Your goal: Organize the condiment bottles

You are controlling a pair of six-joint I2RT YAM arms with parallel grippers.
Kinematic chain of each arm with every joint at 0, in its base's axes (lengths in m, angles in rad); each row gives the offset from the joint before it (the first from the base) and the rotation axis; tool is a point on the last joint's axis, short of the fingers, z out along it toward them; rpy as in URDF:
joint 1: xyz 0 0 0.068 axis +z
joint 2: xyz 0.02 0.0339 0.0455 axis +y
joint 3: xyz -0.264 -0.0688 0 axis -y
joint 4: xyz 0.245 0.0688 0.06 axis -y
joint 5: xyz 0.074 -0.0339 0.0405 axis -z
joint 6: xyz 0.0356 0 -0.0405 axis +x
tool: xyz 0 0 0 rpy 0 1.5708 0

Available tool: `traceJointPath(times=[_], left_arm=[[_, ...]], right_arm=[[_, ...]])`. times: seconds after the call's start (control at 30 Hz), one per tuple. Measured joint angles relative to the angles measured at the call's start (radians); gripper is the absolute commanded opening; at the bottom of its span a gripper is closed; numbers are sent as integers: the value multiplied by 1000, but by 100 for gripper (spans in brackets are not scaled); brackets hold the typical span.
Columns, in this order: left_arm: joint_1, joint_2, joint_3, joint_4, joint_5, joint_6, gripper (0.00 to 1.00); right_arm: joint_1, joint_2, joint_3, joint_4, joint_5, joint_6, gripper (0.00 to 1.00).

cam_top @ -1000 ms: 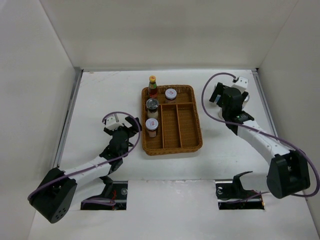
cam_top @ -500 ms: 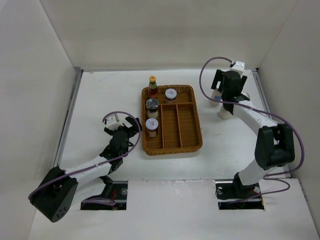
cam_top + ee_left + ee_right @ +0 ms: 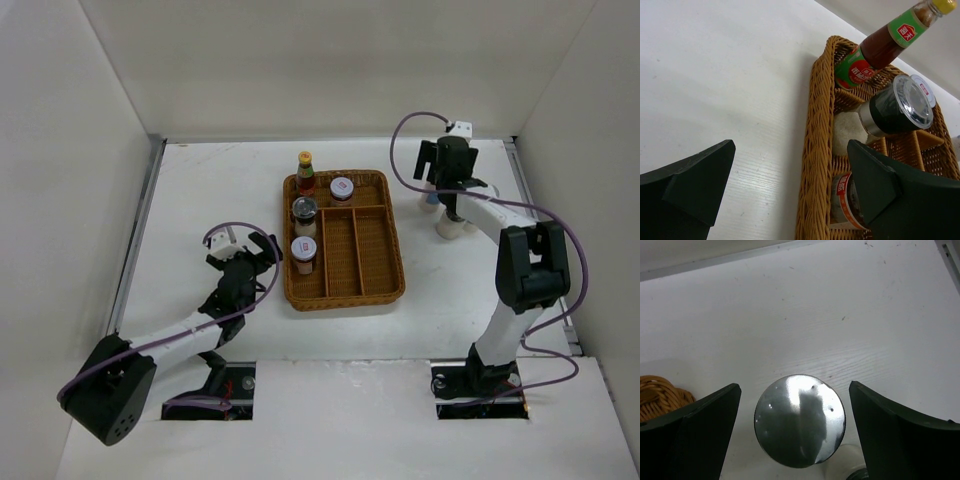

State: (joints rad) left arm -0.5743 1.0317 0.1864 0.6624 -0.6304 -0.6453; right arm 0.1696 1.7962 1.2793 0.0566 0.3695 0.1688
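While wide right fingers (image 3: 700,430) hover over a silver-capped cylinder (image 3: 800,421), left fingers (image 3: 690,185) gape empty.
An off-centre squeeze could tip it onto its white neighbour (image 3: 840,461).

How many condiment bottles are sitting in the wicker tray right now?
4: the red sauce bottle in the far-left corner, a white-lidded jar beside it, then a dark-lidded jar and the nearest jar down the left column. None appears hidden.
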Motion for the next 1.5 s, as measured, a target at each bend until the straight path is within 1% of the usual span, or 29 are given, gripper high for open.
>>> traceJointPath(times=[0.03,0.07,0.13,0.17,0.27,0.37,0.47,0.53,0.63,0.73,0.83,0.93,1.1,1.23,1.27,1.4,1.5], left_arm=[[2,-2,0,0,0,0,98],[3,-3,0,0,0,0,98],[4,-3,0,0,0,0,98],[4,-1,0,0,1,0,98],[4,-1,0,0,4,0,98],[5,-1,0,0,4,0,99],[16,-5,0,0,3,0,99],[26,-11,0,0,-2,0,100],[34,-16,0,0,-7,-2,100],[37,-16,0,0,-11,-3,100],[37,-10,0,0,-11,-3,100],[37,-6,0,0,-11,-3,100],[37,-19,-3,-1,-10,-3,100],[37,-23,-4,0,-9,-6,100],[37,-21,-4,0,-8,-6,100],[37,-8,-4,0,-7,-6,100],[37,-6,-4,0,-5,-6,100]], right_arm=[[2,0,-2,-8,0,0,94],[3,0,-3,-12,0,1,90],[8,0,-3,-13,0,5,71],[9,0,-3,-14,3,6,65],[11,-10,-19,0,10,16,59],[30,-74,-82,21,28,14,58],[72,-204,-149,26,39,14,60],[128,-315,-176,33,41,18,61],[246,-444,-193,86,37,34,61],[384,-488,-215,166,30,56,61],[486,-435,-214,195,6,72,61],[544,-329,-199,182,-12,74,62],[573,-187,-175,153,-22,66,62],[578,-143,-175,152,3,48,64],[578,-137,-175,155,11,42,68],[585,-108,-175,197,35,32,88],[598,-101,-175,209,43,26,98]])
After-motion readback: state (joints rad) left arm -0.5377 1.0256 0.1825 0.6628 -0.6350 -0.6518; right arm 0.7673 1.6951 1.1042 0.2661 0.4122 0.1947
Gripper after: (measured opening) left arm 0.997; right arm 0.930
